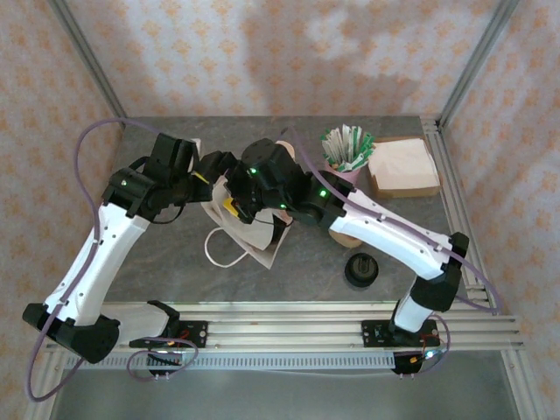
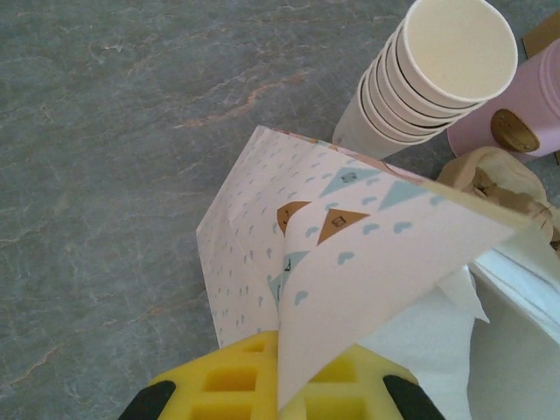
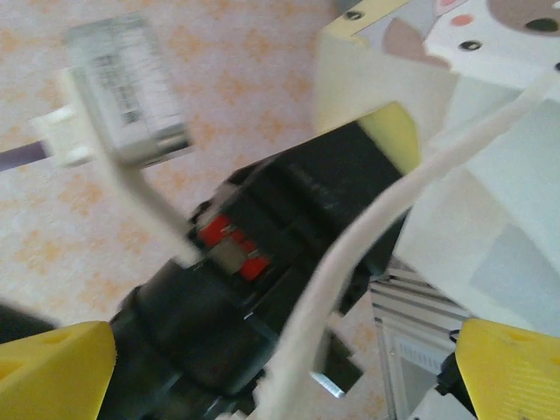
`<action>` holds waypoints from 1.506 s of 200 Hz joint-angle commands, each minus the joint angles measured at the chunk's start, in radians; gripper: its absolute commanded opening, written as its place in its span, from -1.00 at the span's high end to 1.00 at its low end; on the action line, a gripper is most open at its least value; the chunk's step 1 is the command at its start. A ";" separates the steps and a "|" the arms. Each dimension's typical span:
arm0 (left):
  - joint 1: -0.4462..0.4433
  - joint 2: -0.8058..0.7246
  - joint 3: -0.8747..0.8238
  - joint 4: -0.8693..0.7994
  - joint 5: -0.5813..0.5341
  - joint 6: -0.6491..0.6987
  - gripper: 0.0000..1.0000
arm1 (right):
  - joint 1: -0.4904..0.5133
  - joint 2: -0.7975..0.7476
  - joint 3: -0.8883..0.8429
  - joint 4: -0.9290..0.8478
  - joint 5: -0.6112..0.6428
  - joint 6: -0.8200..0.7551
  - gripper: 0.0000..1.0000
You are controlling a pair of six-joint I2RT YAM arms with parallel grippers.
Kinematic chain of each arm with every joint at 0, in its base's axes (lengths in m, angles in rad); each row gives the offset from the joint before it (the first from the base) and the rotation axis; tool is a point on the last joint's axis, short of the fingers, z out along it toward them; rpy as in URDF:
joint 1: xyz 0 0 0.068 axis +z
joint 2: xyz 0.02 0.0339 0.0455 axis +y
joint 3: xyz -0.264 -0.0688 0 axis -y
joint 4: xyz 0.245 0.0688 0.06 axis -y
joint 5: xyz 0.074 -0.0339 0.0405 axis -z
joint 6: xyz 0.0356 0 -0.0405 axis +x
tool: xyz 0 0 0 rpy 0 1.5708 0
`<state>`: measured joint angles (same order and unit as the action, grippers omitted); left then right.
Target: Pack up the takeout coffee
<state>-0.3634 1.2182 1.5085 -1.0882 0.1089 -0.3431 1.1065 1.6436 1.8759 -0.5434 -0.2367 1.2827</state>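
Left gripper (image 2: 278, 385): clenched on the top edge of the paper bag (image 1: 249, 232). In the left wrist view the patterned sheet runs straight between the yellow pads (image 2: 219, 376). The bag stands on the grey table (image 1: 175, 262) near the middle, with its white handle loop (image 1: 214, 249) trailing toward the near edge.

Right gripper (image 3: 282, 367): released, yellow fingers (image 3: 52, 367) wide apart. From above it sits right at the bag, just beside the left gripper. In the right wrist view a white cord handle (image 3: 350, 262) crosses the gap between the fingers unpinched, with the left gripper's black body behind it.

Takeout coffee: can't tell where it is. The right arm covers the bag mouth from above, and the wrist views of the inside are just white paper.

Right of the bag:
- Stack of lidless cream cups (image 2: 433, 83), upright, just beside a pink cup (image 2: 516, 118).
- Pink cup holds green-and-white packets (image 1: 346, 147).
- Tan pulp cup carrier (image 2: 499, 179) between the bag and the pink cup.
- Stack of black lids (image 1: 361, 269) nearer the front, apart from the bag.
- White napkins (image 1: 402, 162) in a brown box in the far right corner.
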 commanded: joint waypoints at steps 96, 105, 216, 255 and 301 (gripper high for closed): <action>0.107 0.078 -0.016 0.027 0.107 -0.046 1.00 | -0.036 -0.245 -0.020 0.124 0.135 -0.465 -0.99; 0.117 0.081 -0.013 0.031 0.135 -0.066 1.00 | -0.046 -0.274 -0.012 0.055 0.225 -0.542 -0.99; 0.122 0.120 0.035 -0.065 0.128 -0.277 1.00 | -0.392 -0.533 -0.329 -0.245 0.736 -0.772 -0.99; 0.144 0.128 0.032 -0.052 0.129 -0.279 0.41 | -0.427 -0.568 -0.430 -0.248 0.778 -0.791 -0.99; 0.149 0.133 0.119 -0.053 0.114 -0.248 -0.11 | -0.448 -0.610 -0.524 -0.211 0.833 -0.835 -0.99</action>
<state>-0.2199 1.3514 1.5478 -1.1309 0.2531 -0.6037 0.6716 1.0718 1.3991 -0.7692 0.5259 0.4934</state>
